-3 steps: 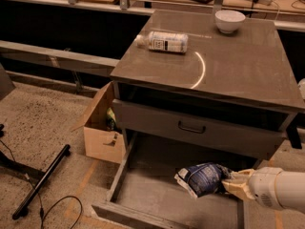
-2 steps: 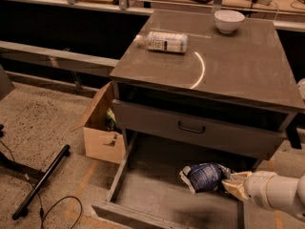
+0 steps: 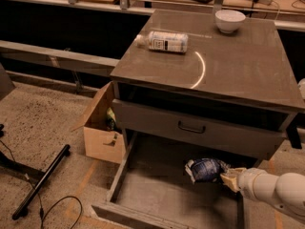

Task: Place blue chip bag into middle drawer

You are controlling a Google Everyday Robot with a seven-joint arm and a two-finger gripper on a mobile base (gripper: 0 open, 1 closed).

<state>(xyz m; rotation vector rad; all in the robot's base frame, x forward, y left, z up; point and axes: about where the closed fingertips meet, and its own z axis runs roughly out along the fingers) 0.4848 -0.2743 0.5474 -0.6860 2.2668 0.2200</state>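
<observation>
The gripper [image 3: 228,177] reaches in from the right, clamped on the right end of the blue chip bag [image 3: 205,170]. The bag stretches leftward from it over the back right of the middle drawer [image 3: 157,197], so letting go there looks enough

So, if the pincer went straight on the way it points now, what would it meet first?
The pincer, at lower right, points to the picture's left and grips the blue chip bag. Past the bag, it would probably meet the floor of the middle drawer first; depth is unclear.
</observation>
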